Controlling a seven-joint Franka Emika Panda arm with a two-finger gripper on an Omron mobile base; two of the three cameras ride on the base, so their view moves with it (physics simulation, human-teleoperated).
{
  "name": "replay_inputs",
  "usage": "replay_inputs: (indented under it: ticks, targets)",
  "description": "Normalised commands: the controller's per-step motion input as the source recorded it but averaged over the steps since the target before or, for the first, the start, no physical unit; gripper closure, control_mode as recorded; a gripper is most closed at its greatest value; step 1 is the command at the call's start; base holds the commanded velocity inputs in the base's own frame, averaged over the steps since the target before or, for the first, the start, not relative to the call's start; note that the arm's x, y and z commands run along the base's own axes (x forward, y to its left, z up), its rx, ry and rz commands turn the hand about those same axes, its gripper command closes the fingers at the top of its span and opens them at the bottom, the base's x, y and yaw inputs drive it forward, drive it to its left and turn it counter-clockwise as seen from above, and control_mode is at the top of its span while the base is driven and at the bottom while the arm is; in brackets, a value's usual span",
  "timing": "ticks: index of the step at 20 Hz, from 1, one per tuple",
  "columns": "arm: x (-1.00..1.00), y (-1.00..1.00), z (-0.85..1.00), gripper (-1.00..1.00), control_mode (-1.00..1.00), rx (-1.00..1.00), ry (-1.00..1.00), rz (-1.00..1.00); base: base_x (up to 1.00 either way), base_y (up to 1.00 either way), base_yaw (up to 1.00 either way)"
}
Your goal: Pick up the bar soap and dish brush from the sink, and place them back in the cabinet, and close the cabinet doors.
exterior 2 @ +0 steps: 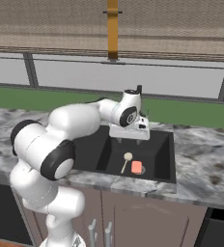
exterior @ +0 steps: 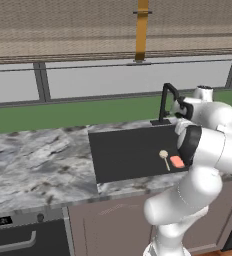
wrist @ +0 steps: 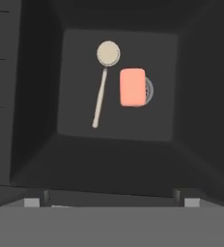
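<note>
1. Claw (exterior 2: 129, 138) hung over the sink (exterior 2: 163, 144), jaws wide apart, nothing held
2. I saw the bar soap (wrist: 132, 87) lying on the sink floor, partly over the drain (wrist: 149, 89)
3. Dish brush (wrist: 103, 79) lay just beside it

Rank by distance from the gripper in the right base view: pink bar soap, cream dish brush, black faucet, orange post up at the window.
Gripper open, hanging over the dark sink.
1. Black gooseneck faucet, just behind the hand.
2. Cream round-headed dish brush, basin floor below; head nearer than handle.
3. Salmon-pink bar soap, beside the brush; nearly tied.
4. Orange post, farthest.
</note>
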Motion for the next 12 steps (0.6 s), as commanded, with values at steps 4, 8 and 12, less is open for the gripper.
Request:
replay_inputs:
  ticks: [4, 8, 12]
  targets:
    - [0.24, -0.06, -0.28, -1.0, -1.0, 0.0, 0.0, 0.0, 0.0, 0.0, 0.0]
    - [0.2, -0.07, -0.27, -1.0, -1.0, 0.0, 0.0, 0.0, 0.0, 0.0, 0.0]
    - [0.23, -0.08, -0.28, -1.0, -1.0, 0.0, 0.0, 0.0, 0.0, 0.0, 0.0]
